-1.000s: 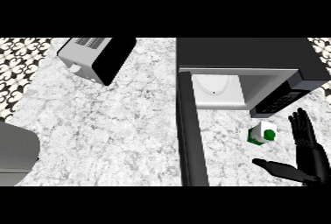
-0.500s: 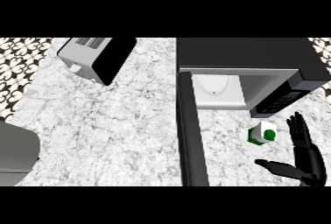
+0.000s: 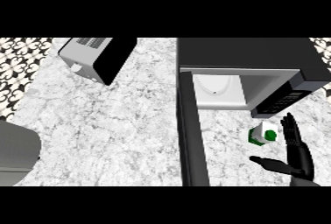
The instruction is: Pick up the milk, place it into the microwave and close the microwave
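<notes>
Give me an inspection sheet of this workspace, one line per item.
Surface: marble counter, mostly bare.
Job's things: milk upright on the counter in front of the microwave; microwave door swung open, cavity showing a white turntable.
Clutter: toaster at the far left.
Robot hands: right robot hand open, just right of the milk, not gripping it; left not in view.
Cables: nothing seen.
Surroundings: patterned floor at the left.

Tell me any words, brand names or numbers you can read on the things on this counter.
None can be read.
Microwave: its control panel shows rows of small light marks, too small to read.
Milk carton: only a green round mark on top, no legible text.
Toaster: no lettering visible.
</notes>
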`<state>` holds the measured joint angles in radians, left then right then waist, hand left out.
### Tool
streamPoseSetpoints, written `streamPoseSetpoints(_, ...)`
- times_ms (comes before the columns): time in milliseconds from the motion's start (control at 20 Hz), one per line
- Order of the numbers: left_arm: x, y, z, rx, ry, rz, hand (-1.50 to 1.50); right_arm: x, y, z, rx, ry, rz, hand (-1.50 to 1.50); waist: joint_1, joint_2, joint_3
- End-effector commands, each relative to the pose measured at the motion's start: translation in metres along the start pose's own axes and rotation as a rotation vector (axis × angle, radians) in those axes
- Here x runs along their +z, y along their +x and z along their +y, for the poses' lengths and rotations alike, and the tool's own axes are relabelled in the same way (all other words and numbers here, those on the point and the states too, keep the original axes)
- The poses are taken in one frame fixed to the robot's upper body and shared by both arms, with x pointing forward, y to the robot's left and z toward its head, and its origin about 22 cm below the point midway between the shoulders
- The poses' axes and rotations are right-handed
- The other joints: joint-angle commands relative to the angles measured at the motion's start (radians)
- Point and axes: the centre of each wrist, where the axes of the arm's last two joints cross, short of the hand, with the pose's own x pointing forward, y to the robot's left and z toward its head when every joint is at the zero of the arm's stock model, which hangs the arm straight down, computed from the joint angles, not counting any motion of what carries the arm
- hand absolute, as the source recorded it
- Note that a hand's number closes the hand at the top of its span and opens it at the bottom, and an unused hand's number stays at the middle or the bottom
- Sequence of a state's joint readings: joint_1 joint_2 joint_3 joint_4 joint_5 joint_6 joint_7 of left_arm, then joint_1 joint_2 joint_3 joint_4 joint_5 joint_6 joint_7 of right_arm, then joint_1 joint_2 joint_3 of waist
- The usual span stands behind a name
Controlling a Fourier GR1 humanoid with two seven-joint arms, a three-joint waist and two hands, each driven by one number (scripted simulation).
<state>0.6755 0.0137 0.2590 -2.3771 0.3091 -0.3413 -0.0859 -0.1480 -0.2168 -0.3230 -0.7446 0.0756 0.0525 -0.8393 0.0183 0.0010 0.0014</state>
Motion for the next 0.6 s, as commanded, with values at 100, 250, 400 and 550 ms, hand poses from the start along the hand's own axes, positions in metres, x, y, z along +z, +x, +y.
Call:
streamPoseSetpoints(100,-0.012,0.015,0.000,0.028,-0.016,-0.073,-1.50,-0.015,-0.014,0.018,0.033,0.005,-0.015,-1.50,0.001,0.003,0.001)
streamPoseSetpoints(250,0.005,0.017,-0.002,0.047,-0.029,-0.070,-1.50,-0.007,-0.021,-0.004,0.022,0.012,-0.009,-1.50,0.014,0.004,0.002)
streamPoseSetpoints(400,0.003,0.010,-0.005,0.053,-0.022,-0.051,-1.50,-0.012,-0.022,0.006,-0.017,0.039,-0.036,1.50,0.009,0.004,0.001)
streamPoseSetpoints(550,0.005,0.025,-0.005,0.040,-0.028,-0.066,-1.50,-0.016,-0.020,0.005,-0.013,0.098,-0.094,1.50,0.018,0.003,0.002)
